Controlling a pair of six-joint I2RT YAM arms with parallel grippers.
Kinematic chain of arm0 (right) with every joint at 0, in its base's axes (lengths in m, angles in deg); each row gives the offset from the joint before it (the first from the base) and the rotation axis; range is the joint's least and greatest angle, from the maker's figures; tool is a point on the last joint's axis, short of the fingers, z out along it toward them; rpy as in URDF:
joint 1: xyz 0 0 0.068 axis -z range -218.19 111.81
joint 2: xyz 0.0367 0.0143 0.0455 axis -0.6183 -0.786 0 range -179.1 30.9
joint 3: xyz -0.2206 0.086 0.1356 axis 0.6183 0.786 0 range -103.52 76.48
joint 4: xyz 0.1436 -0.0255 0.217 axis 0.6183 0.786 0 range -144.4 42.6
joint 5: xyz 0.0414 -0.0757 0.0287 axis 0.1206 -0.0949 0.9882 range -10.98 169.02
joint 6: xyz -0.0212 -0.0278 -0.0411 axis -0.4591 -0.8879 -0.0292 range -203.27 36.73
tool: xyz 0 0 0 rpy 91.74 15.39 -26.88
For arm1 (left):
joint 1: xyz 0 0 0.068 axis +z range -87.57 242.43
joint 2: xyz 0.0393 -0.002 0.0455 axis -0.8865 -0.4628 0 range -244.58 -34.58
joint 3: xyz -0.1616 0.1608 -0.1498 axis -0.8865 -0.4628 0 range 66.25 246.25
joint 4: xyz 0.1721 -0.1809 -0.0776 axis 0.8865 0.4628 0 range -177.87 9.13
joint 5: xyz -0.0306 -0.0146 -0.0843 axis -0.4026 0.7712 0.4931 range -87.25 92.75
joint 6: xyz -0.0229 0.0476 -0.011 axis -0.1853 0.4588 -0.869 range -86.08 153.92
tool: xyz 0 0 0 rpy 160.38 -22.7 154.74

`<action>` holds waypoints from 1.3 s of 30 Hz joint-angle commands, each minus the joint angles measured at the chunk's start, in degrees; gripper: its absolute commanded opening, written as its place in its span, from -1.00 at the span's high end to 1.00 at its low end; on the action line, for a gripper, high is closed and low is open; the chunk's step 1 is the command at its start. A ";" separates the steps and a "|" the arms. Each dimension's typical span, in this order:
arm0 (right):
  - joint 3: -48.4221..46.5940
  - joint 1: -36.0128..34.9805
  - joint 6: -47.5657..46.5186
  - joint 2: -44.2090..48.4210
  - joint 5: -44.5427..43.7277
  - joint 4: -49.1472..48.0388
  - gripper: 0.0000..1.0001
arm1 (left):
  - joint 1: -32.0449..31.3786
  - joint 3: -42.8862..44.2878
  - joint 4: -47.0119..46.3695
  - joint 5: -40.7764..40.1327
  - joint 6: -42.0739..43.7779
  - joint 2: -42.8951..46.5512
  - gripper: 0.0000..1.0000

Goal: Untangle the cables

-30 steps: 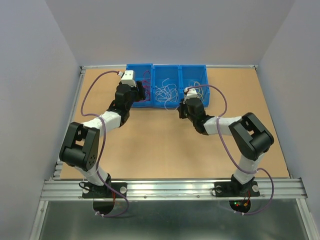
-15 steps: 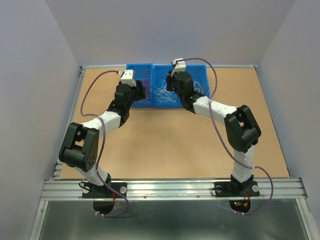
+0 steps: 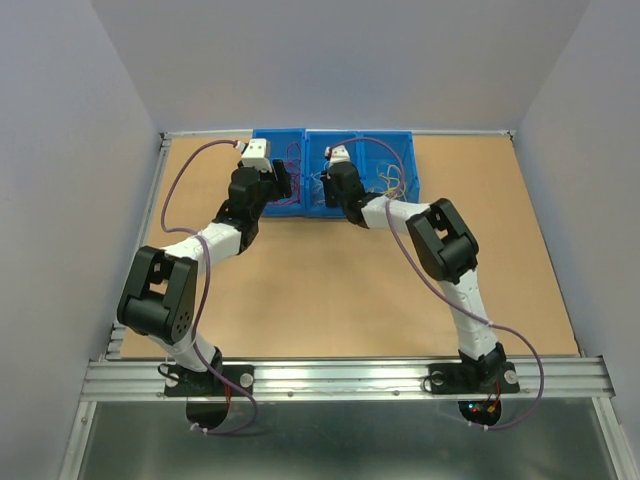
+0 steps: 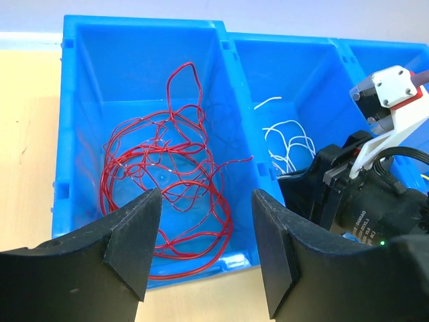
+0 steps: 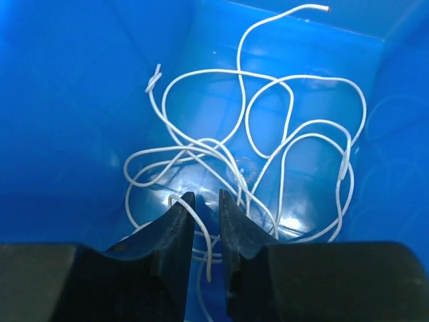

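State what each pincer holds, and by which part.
Left pincer holds nothing. A white cable strand lies between the jaws of the right pincer, unclamped: nothing held.

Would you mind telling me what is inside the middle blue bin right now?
A loose tangle of white cables, with the right gripper among them. Its body hides the near floor of the middle bin.

Three blue bins sit side by side at the upper centre of the overhead view: the left bin (image 3: 262, 135), the middle bin (image 3: 318, 209) and the right bin (image 3: 408, 165). Their walls touch, perhaps joined. They stand at the far edge of a tan tabletop (image 3: 330, 290). A metal rail (image 3: 340, 377) crosses the bottom.
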 commanded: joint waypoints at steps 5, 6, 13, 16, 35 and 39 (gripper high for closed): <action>2.92 -2.30 -1.74 13.78 0.05 1.33 0.05 | 0.15 -0.18 -3.74 0.39 1.36 3.79 -0.36; 3.97 -2.56 -2.18 15.12 -0.30 1.16 -0.10 | 0.06 -0.35 -4.01 0.48 1.45 4.05 -0.38; 15.30 -4.85 -1.75 28.66 -1.45 -1.99 -0.89 | 0.06 -1.41 -4.97 0.66 1.71 5.37 -0.41; 24.79 -5.12 -0.69 36.20 1.00 -8.58 -1.00 | 0.06 -1.59 -5.33 1.88 2.24 5.64 -0.53; 89.58 -5.12 10.38 89.28 -0.38 -28.73 -1.00 | 0.06 -6.06 -8.84 21.83 9.97 11.35 -0.98; 92.65 -5.20 9.42 100.55 2.59 -24.68 -1.00 | 0.06 -8.08 -11.47 22.98 12.00 13.63 -0.98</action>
